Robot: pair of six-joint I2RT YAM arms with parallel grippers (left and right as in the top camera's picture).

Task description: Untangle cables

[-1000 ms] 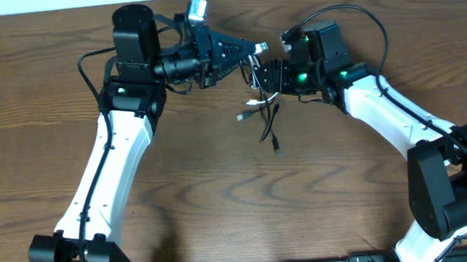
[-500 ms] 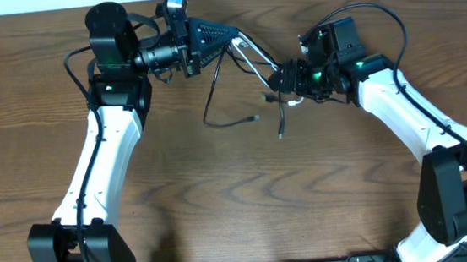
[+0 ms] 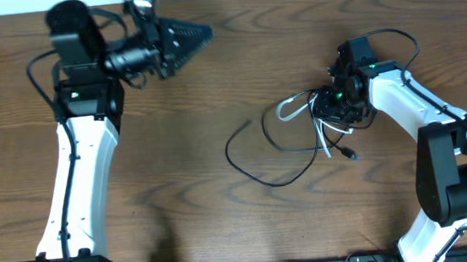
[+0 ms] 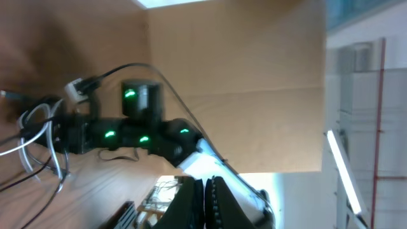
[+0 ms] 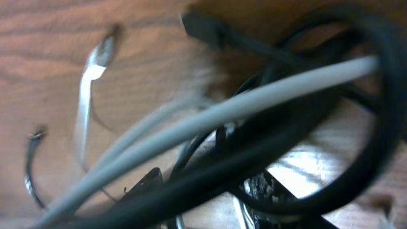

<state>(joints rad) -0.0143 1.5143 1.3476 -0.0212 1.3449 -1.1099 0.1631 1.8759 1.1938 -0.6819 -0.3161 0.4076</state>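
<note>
The cables lie right of centre in the overhead view. A thin black cable (image 3: pixel 258 173) lies in a wide loose loop on the table. A white cable (image 3: pixel 289 103) and more black cords bunch at my right gripper (image 3: pixel 332 110). In the right wrist view the white cable (image 5: pixel 254 102) and thick black cords (image 5: pixel 267 143) cross between the fingers, and the right gripper (image 5: pixel 210 191) is part open around them low on the table. My left gripper (image 3: pixel 205 33) is shut and empty, raised near the top just left of centre, well apart from the cables. Its closed fingertips (image 4: pixel 205 187) show in the left wrist view.
The wooden table (image 3: pixel 182 220) spreads around the cables. A black plug end (image 3: pixel 352 154) lies just below the right gripper. The right arm's own thick black wire (image 3: pixel 395 40) arcs above its wrist. The table's far edge runs along the top.
My left gripper has come away from the black cable and pulled back to the upper left. The cable has dropped into a loop on the table. My right gripper moved right and down with the bunch.
</note>
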